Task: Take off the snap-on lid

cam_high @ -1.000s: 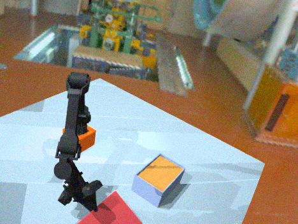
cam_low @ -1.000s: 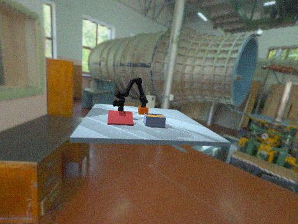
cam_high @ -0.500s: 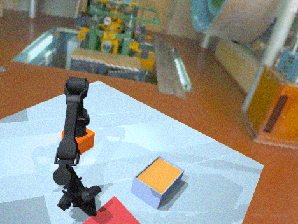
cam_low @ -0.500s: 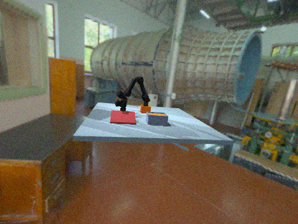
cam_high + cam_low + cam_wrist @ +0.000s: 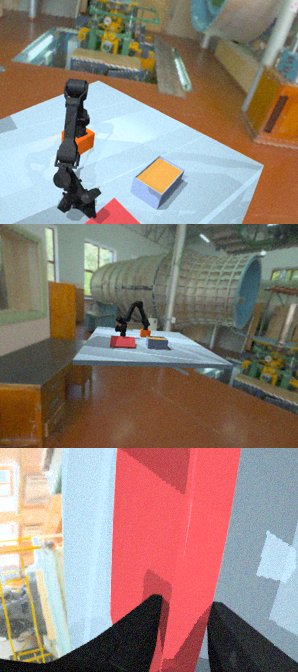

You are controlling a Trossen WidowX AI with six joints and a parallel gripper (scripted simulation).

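Observation:
The red lid point(image 5: 116, 214) point(image 5: 125, 342) point(image 5: 175, 543) is off the box, at the bottom edge of the top view, partly cut off. It looks low over the table and close to flat, perhaps slightly tilted; I cannot tell whether all of it touches the table. My gripper point(image 5: 93, 216) point(image 5: 123, 335) point(image 5: 185, 607) is shut on the lid's edge, with a finger on each side in the wrist view. The storage box point(image 5: 144, 194) point(image 5: 156, 345) is blue-grey, upright and without its lid, with an orange filling showing at its open top. It stands apart from the lid.
The pale blue-grey table point(image 5: 204, 188) point(image 5: 191, 356) carries everything. The arm's base stands at an orange block point(image 5: 86, 144) point(image 5: 145, 333) behind the box. The table's edge point(image 5: 153, 364) runs in front of the lid and box in the exterior view.

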